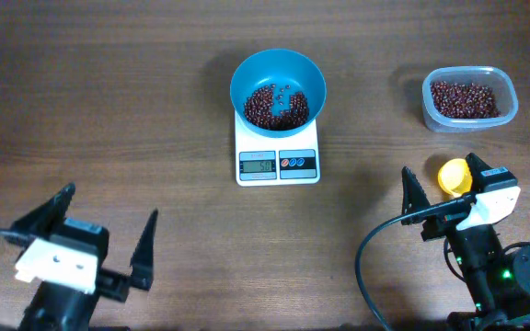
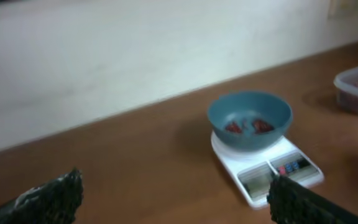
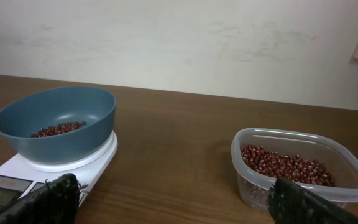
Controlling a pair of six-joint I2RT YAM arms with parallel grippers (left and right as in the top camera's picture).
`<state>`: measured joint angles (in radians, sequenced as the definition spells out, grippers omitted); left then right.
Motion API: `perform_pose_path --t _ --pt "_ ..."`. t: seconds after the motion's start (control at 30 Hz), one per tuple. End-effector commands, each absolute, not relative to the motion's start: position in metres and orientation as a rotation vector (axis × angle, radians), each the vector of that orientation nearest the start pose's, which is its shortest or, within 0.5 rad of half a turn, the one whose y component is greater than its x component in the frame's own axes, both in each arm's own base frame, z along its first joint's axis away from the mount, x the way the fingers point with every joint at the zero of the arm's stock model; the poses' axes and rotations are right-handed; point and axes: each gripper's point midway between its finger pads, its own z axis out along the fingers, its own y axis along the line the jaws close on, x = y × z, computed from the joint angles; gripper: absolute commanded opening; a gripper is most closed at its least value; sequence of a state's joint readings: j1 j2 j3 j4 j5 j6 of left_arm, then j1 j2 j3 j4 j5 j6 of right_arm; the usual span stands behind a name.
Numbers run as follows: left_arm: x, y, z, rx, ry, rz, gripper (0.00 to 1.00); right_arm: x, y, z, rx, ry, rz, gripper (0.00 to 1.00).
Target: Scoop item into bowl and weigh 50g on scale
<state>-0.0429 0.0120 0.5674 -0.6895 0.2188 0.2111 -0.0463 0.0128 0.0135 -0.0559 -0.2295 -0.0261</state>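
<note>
The blue bowl [image 1: 313,81] stands on the white scale [image 1: 247,144] at the table's middle, with dark red-brown beans [image 1: 270,110] in its bottom. The scale's display is lit, its digits too small to read. My left gripper [image 1: 109,204] hovers open at the near left, far from the scale, nothing between its fingers. My right gripper [image 1: 440,167] is open at the near right, empty, between scale and tub. From the right wrist, the bowl [image 3: 61,148] on the scale [image 3: 99,158] is at left. The left wrist shows the bowl [image 2: 248,142] at right.
A clear tub [image 1: 510,94] of beans stands at the far right, and shows as the tub [image 3: 251,185] in the right wrist view. A yellow scoop [image 1: 453,175] lies on the table below my right gripper. A pale wall runs behind the table.
</note>
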Motion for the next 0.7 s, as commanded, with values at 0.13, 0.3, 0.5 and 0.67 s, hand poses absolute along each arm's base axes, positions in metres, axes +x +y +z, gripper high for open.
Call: perform_pose_path --t 0.13,0.3,0.5,0.67 --pt "0.213 -0.044 0.223 0.349 1.615 -0.053 0.99 0.243 0.03 0.16 -0.16 1.625 0.145 0.99" --pt "0.232 -0.04 0.195 0.326 1.584 -0.026 0.99 0.243 0.03 0.16 -0.16 1.625 0.145 0.99" --pt "0.238 -0.037 0.184 0.313 1.578 -0.01 0.99 0.243 0.03 0.16 -0.16 1.625 0.145 0.99" --pt "0.242 -0.029 0.177 0.272 1.581 0.033 0.99 0.243 0.03 0.16 -0.16 1.625 0.145 0.99"
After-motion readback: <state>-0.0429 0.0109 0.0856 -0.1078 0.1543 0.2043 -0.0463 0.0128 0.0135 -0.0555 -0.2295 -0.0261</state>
